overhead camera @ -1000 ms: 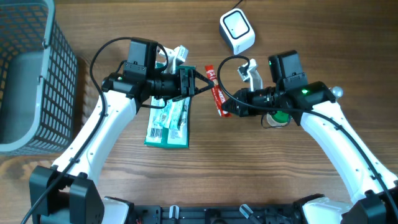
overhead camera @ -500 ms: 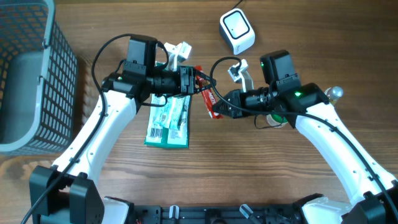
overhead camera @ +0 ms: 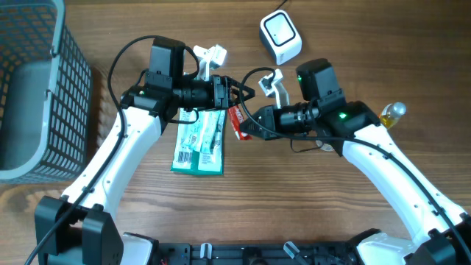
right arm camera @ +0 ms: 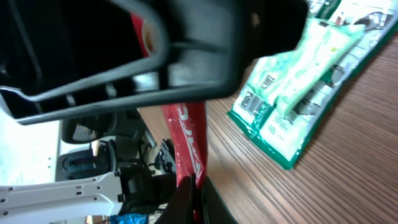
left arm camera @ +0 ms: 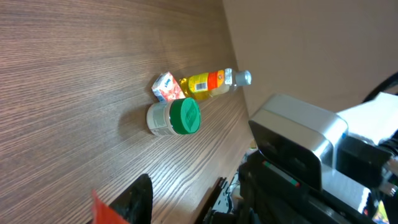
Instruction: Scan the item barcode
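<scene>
The item is a red sachet (overhead camera: pixel 236 118) hanging between my two grippers above the table. My right gripper (overhead camera: pixel 249 126) is shut on its lower end; in the right wrist view the sachet (right arm camera: pixel 189 140) rises out of the closed fingers of that gripper (right arm camera: pixel 193 194). My left gripper (overhead camera: pixel 239 93) sits at the sachet's upper part with its jaws part way apart. In the left wrist view wood shows through the gap of that gripper (left arm camera: pixel 180 194), and a red corner (left arm camera: pixel 97 208) lies outside one finger (left arm camera: pixel 140 198). The white scanner (overhead camera: pixel 280 37) stands at the back.
A green pack of toothbrushes (overhead camera: pixel 200 143) lies under the left arm. The grey mesh basket (overhead camera: pixel 33 81) stands at far left. A yellow bottle (overhead camera: pixel 391 112), a green-lidded jar (left arm camera: pixel 175 117) and a small red-and-white carton (left arm camera: pixel 166 87) sit on the right side.
My right gripper has carried the red sachet left and up to the left gripper. The left jaws have narrowed. The yellow bottle is now uncovered.
</scene>
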### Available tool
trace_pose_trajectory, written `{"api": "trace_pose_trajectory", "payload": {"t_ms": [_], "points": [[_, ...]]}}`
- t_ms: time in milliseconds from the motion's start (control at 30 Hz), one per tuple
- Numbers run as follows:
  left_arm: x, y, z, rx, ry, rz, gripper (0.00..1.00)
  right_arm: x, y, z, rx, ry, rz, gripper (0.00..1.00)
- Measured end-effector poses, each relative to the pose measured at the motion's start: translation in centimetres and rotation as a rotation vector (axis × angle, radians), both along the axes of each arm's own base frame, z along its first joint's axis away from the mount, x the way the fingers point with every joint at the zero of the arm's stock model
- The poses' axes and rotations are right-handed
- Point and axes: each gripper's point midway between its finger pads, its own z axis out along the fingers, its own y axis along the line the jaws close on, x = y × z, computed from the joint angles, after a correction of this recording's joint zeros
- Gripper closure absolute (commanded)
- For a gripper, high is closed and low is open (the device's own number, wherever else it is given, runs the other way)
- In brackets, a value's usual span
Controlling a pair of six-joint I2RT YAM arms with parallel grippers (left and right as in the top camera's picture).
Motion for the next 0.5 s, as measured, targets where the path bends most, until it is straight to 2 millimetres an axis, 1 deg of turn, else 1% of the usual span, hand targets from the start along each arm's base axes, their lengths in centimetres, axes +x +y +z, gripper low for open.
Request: {"api": "trace_pose_trajectory", "payload": {"t_ms": [67, 167, 200, 233, 300, 367, 500], "points": [[0.1, 0.0, 0.1, -0.003, -0.011, 0.0, 0.74, 0.0, 0.1, 0.1, 0.005, 0.007, -0.005, 0.96], [0.3, -0.2, 0.6, -0.017, -0.032, -0.006, 0.75, 0.2, 0.2, 0.3, 0.014, 0.01, -0.013, 0.96], [0.5, -0.4, 1.2, -0.038, -0.061, -0.017, 0.75, 0.3, 0.3, 0.4, 0.018, 0.005, -0.015, 0.96], [0.4, -0.5, 1.5, -0.055, -0.072, -0.03, 0.79, 0.4, 0.3, 0.5, 0.021, 0.003, -0.016, 0.96], [0.4, -0.5, 1.9, -0.073, -0.078, -0.043, 0.83, 0.4, 0.3, 0.5, 0.023, 0.006, -0.02, 0.96], [0.3, -0.3, 2.1, -0.086, -0.077, -0.049, 0.96, 0.5, 0.3, 0.6, 0.025, 0.005, -0.021, 0.96], [0.4, -0.1, 2.2, -0.091, -0.076, -0.049, 0.96, 0.6, 0.4, 0.7, 0.029, 0.0, -0.023, 0.95]]}}
